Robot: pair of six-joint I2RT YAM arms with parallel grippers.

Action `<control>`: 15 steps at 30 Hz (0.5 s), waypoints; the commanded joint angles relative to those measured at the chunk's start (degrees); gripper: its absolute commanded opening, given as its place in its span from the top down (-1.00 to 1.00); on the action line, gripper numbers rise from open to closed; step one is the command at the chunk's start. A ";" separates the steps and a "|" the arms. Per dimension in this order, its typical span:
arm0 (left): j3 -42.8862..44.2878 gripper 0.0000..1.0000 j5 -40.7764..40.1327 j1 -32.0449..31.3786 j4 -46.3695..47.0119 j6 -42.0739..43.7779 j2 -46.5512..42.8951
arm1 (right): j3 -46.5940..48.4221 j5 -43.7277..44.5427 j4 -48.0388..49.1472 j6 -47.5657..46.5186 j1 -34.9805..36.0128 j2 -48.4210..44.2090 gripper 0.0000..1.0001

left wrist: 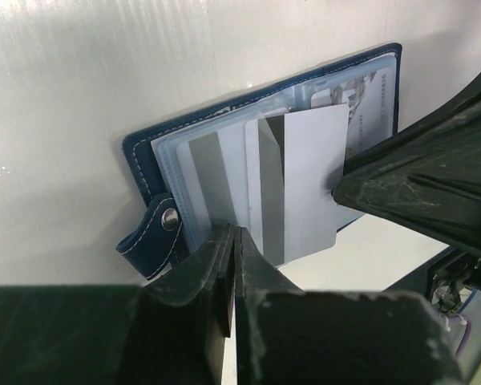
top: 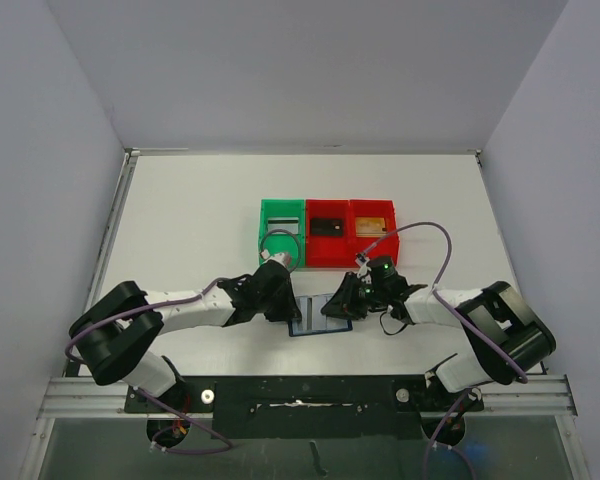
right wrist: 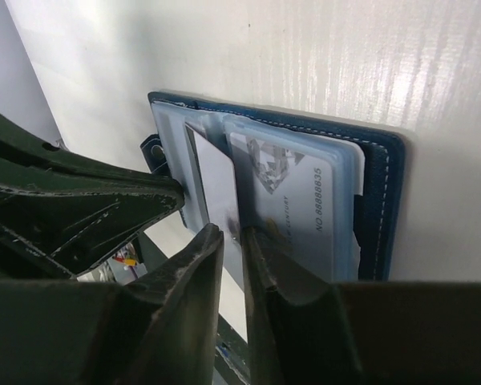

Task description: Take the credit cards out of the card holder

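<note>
Ranging along the far side of the white table [top: 180,200], left to right: green bin [top: 264,230], middle red bin [top: 328,255], right red bin [top: 388,215] — three bins, touching side by side. Inside each, one flat piece: pale grey strip [top: 283,222], black card [top: 328,226], tan card [top: 373,224]. Looped across the green bin's front in the overhead view, a grey cable [top: 280,245] from the left arm, hiding part of that bin.

Nearer the arm bases, well apart from the bins: one card holder [top: 320,320], spread open and flat between the two grippers, covered at both ends from above by the gripper bodies. Sticking out at one edge, a snap tab [left wrist: 148,233].

At the holder's left end, left gripper [left wrist: 234,241] — jaws pressed together with no gap, tips at the lower corner of a silver-grey card [left wrist: 305,176]; hard to tell whether pinching that corner or only touching it. Three cards at the holder: the silver-grey one, partly out of its clear pocket and tilted up, a striped card in the left clear pocket, and a printed card [right wrist: 295,196] lying flat inside a clear sleeve.

At the right end, right gripper [right wrist: 232,245], jaws a narrow slit apart, the silver-grey card's edge right at that slit.
</note>
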 commanded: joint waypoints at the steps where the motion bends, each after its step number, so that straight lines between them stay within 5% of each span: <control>1: -0.33 0.97 -1.68 -0.30 0.78 0.32 0.68 | -1.24 0.50 4.95 1.93 0.61 -2.40 0.56; 15: -1.51 1.00 -2.34 -0.36 -0.48 -0.15 0.89 | -5.56 2.29 16.22 5.38 3.06 -0.15 0.47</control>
